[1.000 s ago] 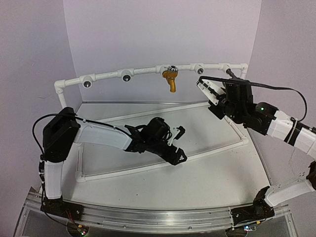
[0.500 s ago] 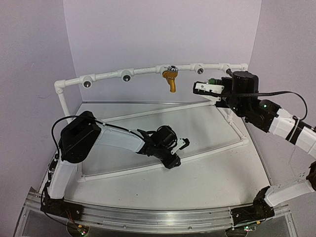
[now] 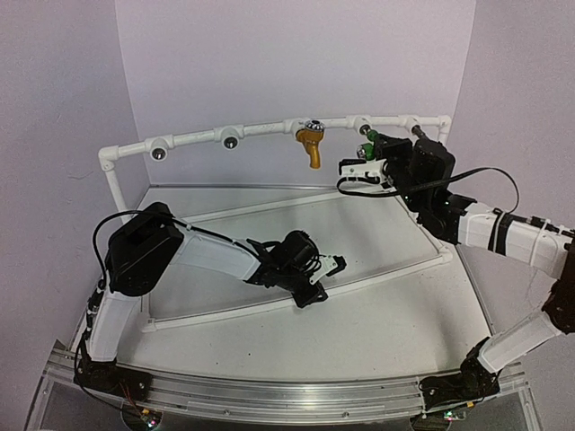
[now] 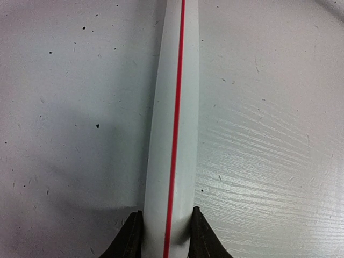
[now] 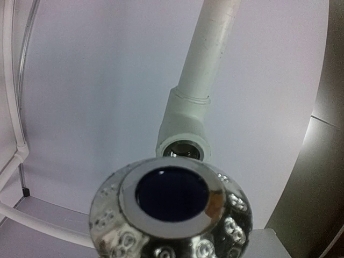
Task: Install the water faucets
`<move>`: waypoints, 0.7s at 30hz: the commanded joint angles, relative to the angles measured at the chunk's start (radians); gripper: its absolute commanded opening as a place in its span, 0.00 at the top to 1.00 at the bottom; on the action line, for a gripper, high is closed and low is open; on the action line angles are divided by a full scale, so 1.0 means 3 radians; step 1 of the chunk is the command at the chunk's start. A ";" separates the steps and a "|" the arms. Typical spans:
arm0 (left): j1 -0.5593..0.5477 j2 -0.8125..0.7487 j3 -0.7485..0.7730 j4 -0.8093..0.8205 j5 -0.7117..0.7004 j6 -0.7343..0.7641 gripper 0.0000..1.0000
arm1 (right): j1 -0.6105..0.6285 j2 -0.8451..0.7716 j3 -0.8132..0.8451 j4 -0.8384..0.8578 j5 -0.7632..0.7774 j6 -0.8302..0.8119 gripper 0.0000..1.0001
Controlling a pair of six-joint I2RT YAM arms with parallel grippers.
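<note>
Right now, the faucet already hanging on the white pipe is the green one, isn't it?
No, the mustard-yellow faucet is the one already hanging on the white pipe; the top external view shows it. The green faucet is in the right gripper.

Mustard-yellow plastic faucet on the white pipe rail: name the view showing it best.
Top external: the mustard-yellow plastic faucet hangs in full from the white pipe rail. Neither wrist view shows it.
</note>
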 commanded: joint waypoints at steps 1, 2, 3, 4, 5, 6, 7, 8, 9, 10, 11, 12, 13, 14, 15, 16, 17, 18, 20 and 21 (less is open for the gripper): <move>-0.0010 0.0029 -0.0183 -0.0187 0.0031 -0.0171 0.99 | -0.0019 0.0055 0.0185 0.0434 -0.0203 -0.0147 1.00; -0.0011 0.0023 -0.0191 -0.0185 0.0046 -0.0171 1.00 | -0.0025 0.0061 0.0199 0.0426 -0.0228 -0.0144 1.00; -0.0011 0.0022 -0.0194 -0.0184 0.0058 -0.0168 1.00 | -0.0024 0.0066 0.0201 0.0402 -0.0257 -0.0150 1.00; -0.0014 0.0022 -0.0197 -0.0183 0.0065 -0.0160 1.00 | -0.0023 0.0067 0.0195 0.0390 -0.0275 -0.0156 1.00; -0.0014 0.0021 -0.0199 -0.0183 0.0067 -0.0159 1.00 | -0.0025 0.0069 0.0185 0.0387 -0.0286 -0.0161 1.00; -0.0014 0.0021 -0.0200 -0.0182 0.0070 -0.0152 1.00 | -0.0023 0.0072 0.0177 0.0386 -0.0283 -0.0163 1.00; -0.0017 0.0022 -0.0206 -0.0182 0.0071 -0.0147 1.00 | -0.0022 0.0072 0.0176 0.0400 -0.0270 -0.0142 1.00; -0.0018 0.0022 -0.0205 -0.0181 0.0073 -0.0146 1.00 | -0.0024 0.0068 0.0185 0.0405 -0.0256 -0.0093 1.00; -0.0020 0.0022 -0.0205 -0.0181 0.0076 -0.0145 1.00 | -0.0026 0.0068 0.0196 0.0406 -0.0239 -0.0048 1.00; -0.0024 0.0022 -0.0205 -0.0179 0.0077 -0.0140 1.00 | -0.0026 0.0071 0.0202 0.0406 -0.0224 -0.0034 1.00; -0.0028 0.0022 -0.0205 -0.0183 0.0081 -0.0135 1.00 | -0.0022 0.0080 0.0208 0.0406 -0.0219 -0.0032 1.00; -0.0036 0.0023 -0.0205 -0.0183 0.0081 -0.0130 1.00 | -0.0022 0.0090 0.0219 0.0405 -0.0204 -0.0032 1.00; -0.0044 0.0022 -0.0205 -0.0181 0.0082 -0.0124 1.00 | -0.0021 0.0106 0.0229 0.0402 -0.0190 -0.0034 1.00; -0.0048 0.0022 -0.0205 -0.0182 0.0082 -0.0118 1.00 | -0.0023 0.0124 0.0241 0.0401 -0.0179 -0.0037 1.00; -0.0055 0.0016 -0.0208 -0.0183 0.0079 -0.0112 1.00 | -0.0023 0.0131 0.0262 0.0398 -0.0169 -0.0029 1.00; -0.0058 0.0013 -0.0213 -0.0183 0.0074 -0.0107 1.00 | -0.0028 0.0142 0.0275 0.0397 -0.0159 -0.0027 1.00; -0.0063 0.0009 -0.0218 -0.0183 0.0072 -0.0103 1.00 | -0.0036 0.0154 0.0284 0.0389 -0.0151 -0.0028 1.00; -0.0069 0.0001 -0.0224 -0.0183 0.0071 -0.0097 1.00 | -0.0046 0.0167 0.0294 0.0379 -0.0143 -0.0035 1.00; -0.0080 -0.0013 -0.0232 -0.0182 0.0069 -0.0092 1.00 | -0.0074 0.0185 0.0303 0.0352 -0.0105 -0.0056 1.00; -0.0085 -0.0021 -0.0236 -0.0183 0.0071 -0.0090 1.00 | -0.0082 0.0191 0.0304 0.0332 -0.0088 -0.0064 1.00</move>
